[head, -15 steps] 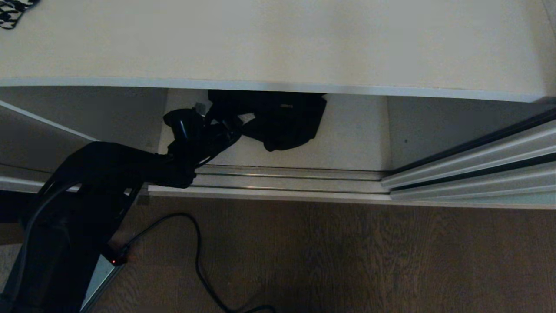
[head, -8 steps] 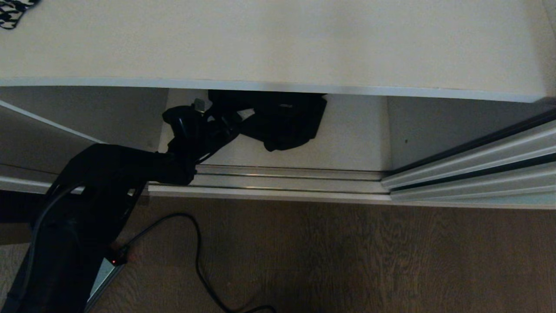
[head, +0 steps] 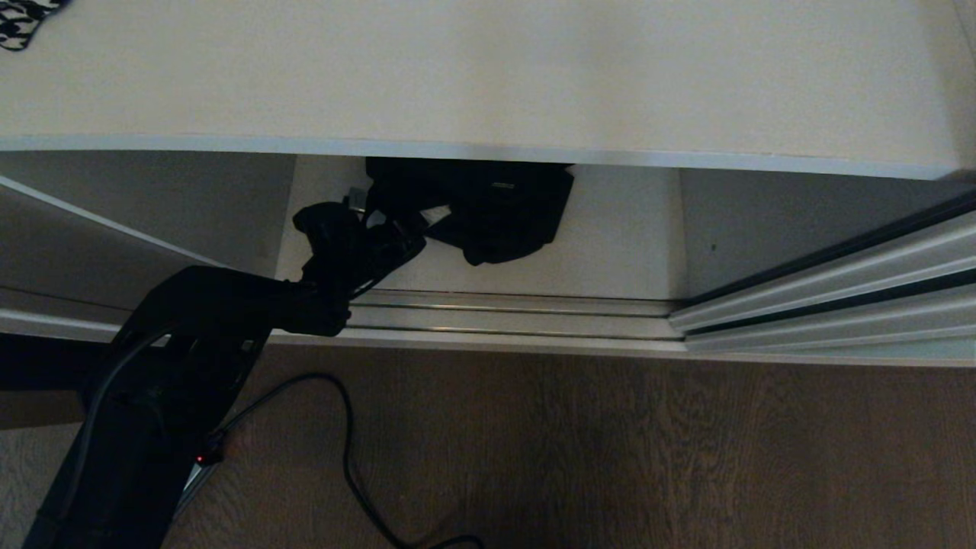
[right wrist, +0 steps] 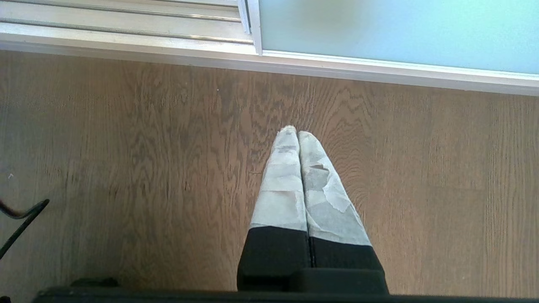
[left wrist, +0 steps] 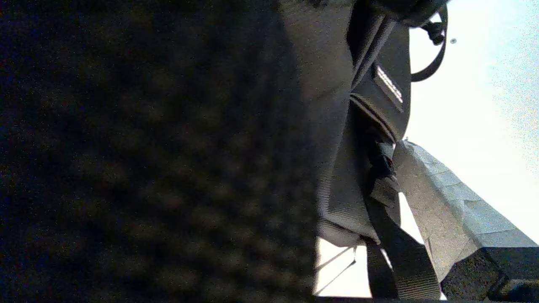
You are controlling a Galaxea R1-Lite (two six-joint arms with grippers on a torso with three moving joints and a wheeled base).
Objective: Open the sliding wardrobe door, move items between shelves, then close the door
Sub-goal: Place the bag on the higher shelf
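Head view looks steeply down at the floor track [head: 503,313]; right wrist view shares it; left wrist nears fabric.

Woven black bag [head: 488,210], matt laminate shelves [head: 488,76]

Black cable [head: 347,450] loops across wooden floor [head: 610,457].

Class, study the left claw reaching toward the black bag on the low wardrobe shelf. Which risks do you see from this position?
1. The left claw, open, sits at the edge of the black bag; closing there may catch only a strap, so the bag dangles or slips.
2. The upper shelf overhangs the bag closely; lifting it could knock that edge.
3. The arm crosses the floor track; pulling back low may drag the bag onto it.
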